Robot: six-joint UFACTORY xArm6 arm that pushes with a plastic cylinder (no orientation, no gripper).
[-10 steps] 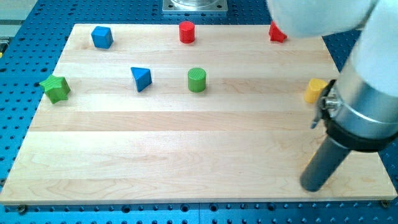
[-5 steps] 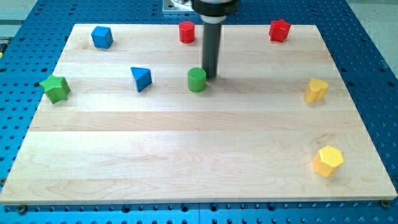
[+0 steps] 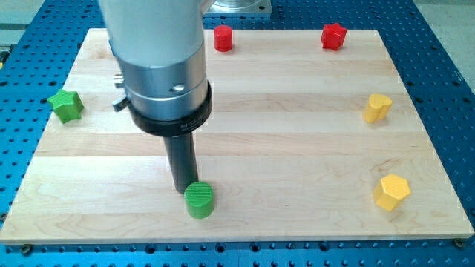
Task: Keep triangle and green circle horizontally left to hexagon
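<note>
circle: you find it at 6 o'clock on the board, touching my tip at its 10 o'clock.
hexagon: at the circle's 3 o'clock, well apart.

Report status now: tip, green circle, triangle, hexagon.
My tip at green circle, on its upper-left edge. Circle level with yellow hexagon, far to its left. Triangle not visible; arm blocks that area. Nothing between circle and hexagon.
</note>
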